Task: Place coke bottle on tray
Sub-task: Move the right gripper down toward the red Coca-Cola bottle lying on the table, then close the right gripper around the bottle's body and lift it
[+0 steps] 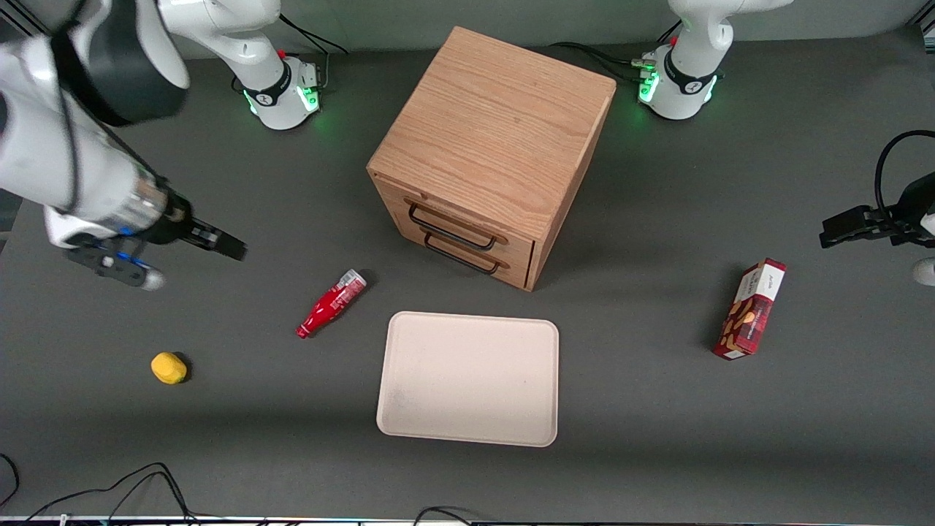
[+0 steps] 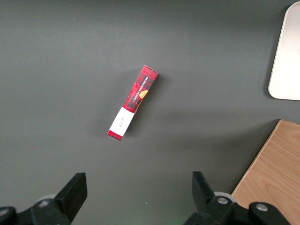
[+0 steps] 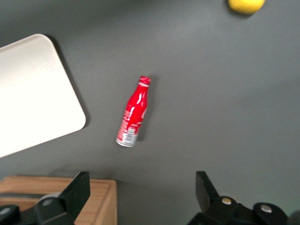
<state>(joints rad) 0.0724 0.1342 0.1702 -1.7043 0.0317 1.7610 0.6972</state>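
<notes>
The coke bottle (image 1: 331, 302) lies on its side on the dark table, its red cap pointing toward the front camera and its silvery base toward the wooden cabinet. It also shows in the right wrist view (image 3: 133, 113). The cream tray (image 1: 469, 377) lies flat beside it, nearer the front camera than the cabinet, and shows in the right wrist view (image 3: 33, 91). My right gripper (image 1: 230, 247) hangs open and empty above the table, at the working arm's end, well apart from the bottle. Its fingers (image 3: 77, 190) stand wide apart.
A wooden two-drawer cabinet (image 1: 491, 150) stands at the table's middle, its drawers facing the tray. A yellow lemon-like object (image 1: 169, 367) lies toward the working arm's end. A red snack box (image 1: 750, 309) lies toward the parked arm's end.
</notes>
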